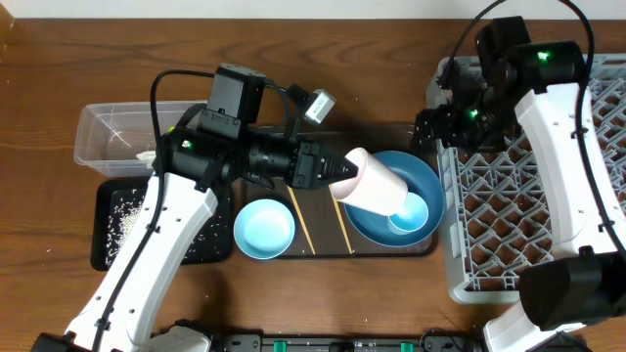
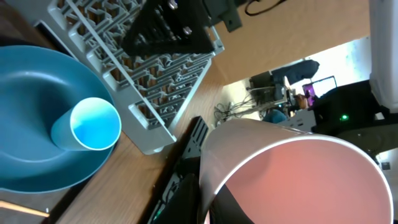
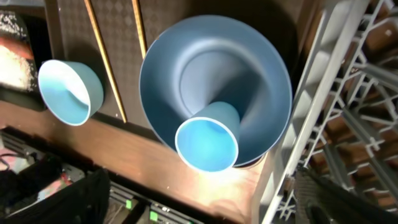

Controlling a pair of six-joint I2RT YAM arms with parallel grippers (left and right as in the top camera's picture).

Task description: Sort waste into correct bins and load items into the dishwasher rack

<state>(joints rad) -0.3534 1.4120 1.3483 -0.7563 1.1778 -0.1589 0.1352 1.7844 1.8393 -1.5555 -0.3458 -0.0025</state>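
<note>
The left end effector [image 1: 335, 174] gripped the pink cup [image 1: 377, 186], tilted, mid-frame above the blue plate [image 1: 430, 181]. The carry right to the dishwasher rack [image 1: 509, 225] called for height, to clear the light blue cup [image 1: 409, 213] and the right end effector [image 1: 430, 127], spread wide at the rack's upper-left corner.

We see the pink cup [image 1: 377, 186] tipped sideways, rim pinched by the left gripper [image 1: 337, 176], over the blue plate's [image 1: 403, 163] left edge. Light blue cup [image 1: 409, 213] upright on the plate. Pale blue bowl [image 1: 264, 228] upright, chopsticks [image 1: 301, 220] between bowl and plate. Grey rack [image 1: 489, 196] right. Rice grains [image 1: 122, 210] in the black tray [image 1: 101, 256].
</note>
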